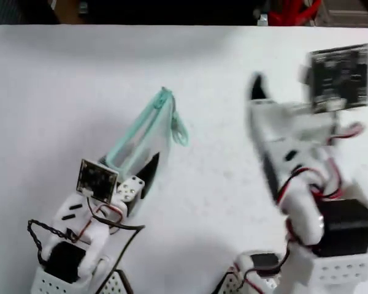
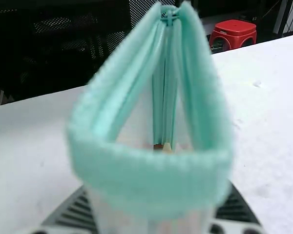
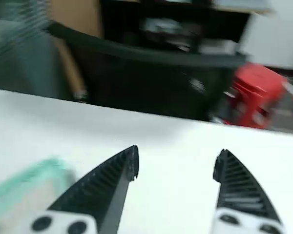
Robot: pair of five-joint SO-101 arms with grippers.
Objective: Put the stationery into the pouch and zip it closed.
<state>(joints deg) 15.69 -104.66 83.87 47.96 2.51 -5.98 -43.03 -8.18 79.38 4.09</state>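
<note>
A clear pouch with mint-green trim and zipper lies slanted on the white table, its strap trailing at the far end. My left gripper is shut on the pouch's near end. In the left wrist view the pouch gapes open towards the camera, and small tan tips show deep inside between the zipper bands. My right gripper hovers to the right of the pouch, apart from it. In its own view the right gripper is open with nothing between its black fingers, and the pouch sits off to one side.
The table's far edge runs along the back, with dark furniture beyond. A red stool stands past that edge, also in the left wrist view. White tabletop lies between the two arms.
</note>
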